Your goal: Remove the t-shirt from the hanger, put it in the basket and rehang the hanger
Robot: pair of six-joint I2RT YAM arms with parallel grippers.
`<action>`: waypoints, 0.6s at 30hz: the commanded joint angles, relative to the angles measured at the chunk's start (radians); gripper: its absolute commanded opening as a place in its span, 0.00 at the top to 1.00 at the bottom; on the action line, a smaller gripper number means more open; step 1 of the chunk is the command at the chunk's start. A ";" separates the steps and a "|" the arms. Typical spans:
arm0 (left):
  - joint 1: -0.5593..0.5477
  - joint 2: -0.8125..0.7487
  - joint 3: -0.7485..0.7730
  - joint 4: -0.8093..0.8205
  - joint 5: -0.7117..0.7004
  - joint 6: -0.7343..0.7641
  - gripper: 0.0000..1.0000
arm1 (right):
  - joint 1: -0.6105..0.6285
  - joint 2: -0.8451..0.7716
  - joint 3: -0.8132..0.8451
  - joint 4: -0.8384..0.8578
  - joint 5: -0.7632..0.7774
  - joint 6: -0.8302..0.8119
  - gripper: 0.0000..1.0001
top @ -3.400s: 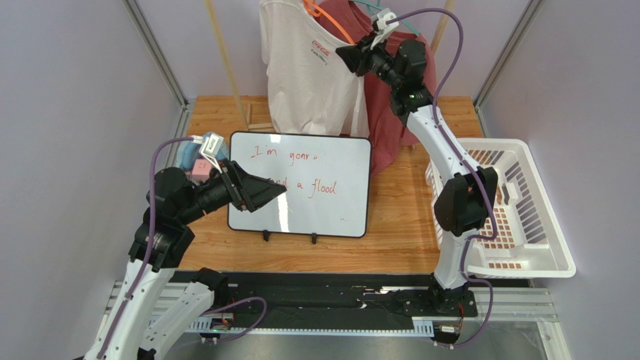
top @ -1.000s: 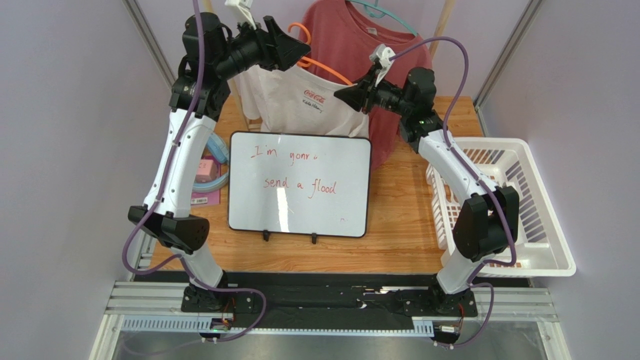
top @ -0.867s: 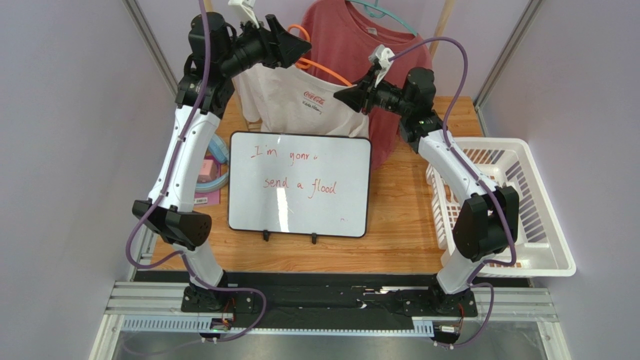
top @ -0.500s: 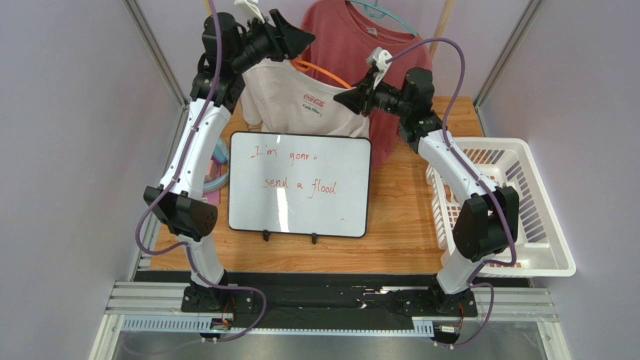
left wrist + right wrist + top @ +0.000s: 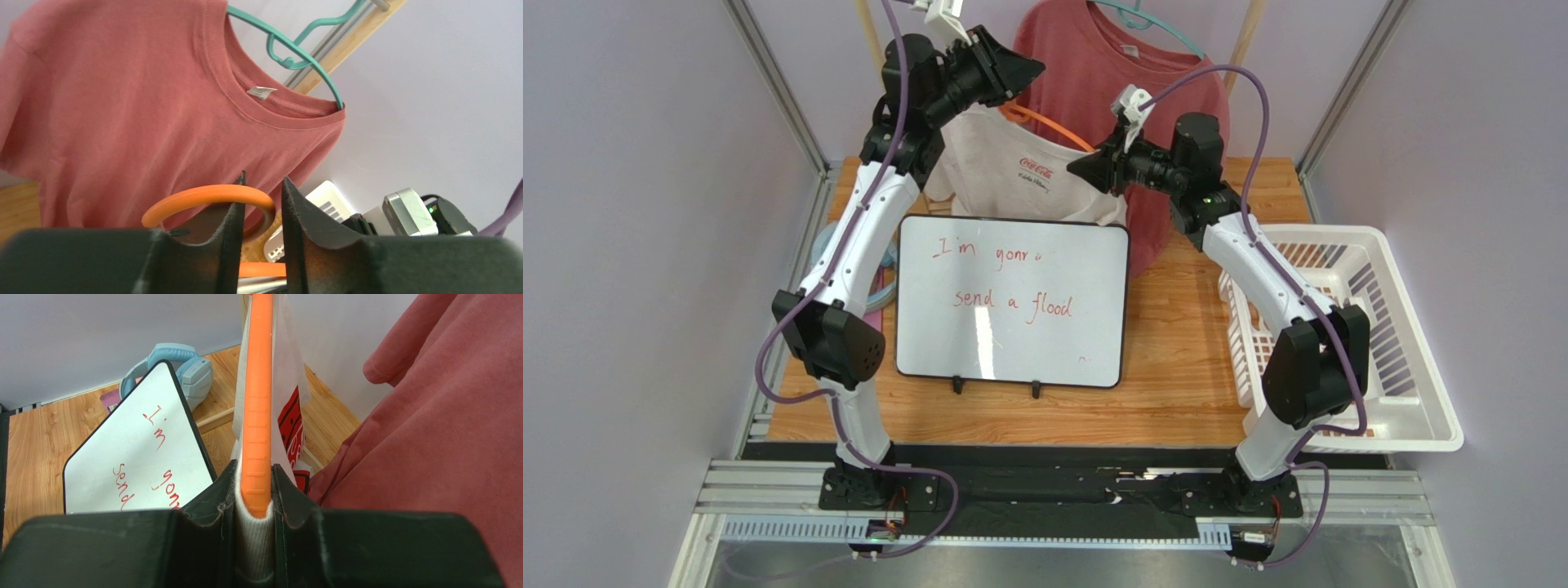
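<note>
The white t-shirt [image 5: 1014,165] with a red logo hangs on an orange hanger [image 5: 1063,126] at the back of the table. My right gripper [image 5: 1078,168] is shut on the hanger's arm [image 5: 258,386] together with the shirt's ribbed white collar [image 5: 255,539]. High up at the hanger's top, my left gripper [image 5: 1026,71] has its jaws drawn close around the curved orange hook [image 5: 202,197]. In the left wrist view the hook passes between the fingers [image 5: 294,208].
A red t-shirt [image 5: 1100,61] on a teal hanger [image 5: 288,52] hangs just behind. A whiteboard [image 5: 1011,300] stands mid-table. A white basket [image 5: 1382,355] sits at the right edge, and blue headphones [image 5: 178,364] lie at the left.
My left arm rose to the hanger's hook and its jaws closed around it. My right gripper kept its hold and lowered the hanger slightly.
</note>
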 commanded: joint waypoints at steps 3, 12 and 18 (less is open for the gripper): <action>-0.041 -0.106 -0.089 0.125 -0.182 -0.079 1.00 | 0.011 -0.063 0.047 -0.039 0.049 -0.086 1.00; -0.085 -0.150 -0.120 0.149 -0.393 -0.068 1.00 | 0.009 -0.097 0.101 -0.220 0.385 0.121 0.27; -0.122 -0.155 -0.054 0.089 -0.446 -0.005 1.00 | 0.009 -0.201 0.005 -0.251 0.463 0.311 0.09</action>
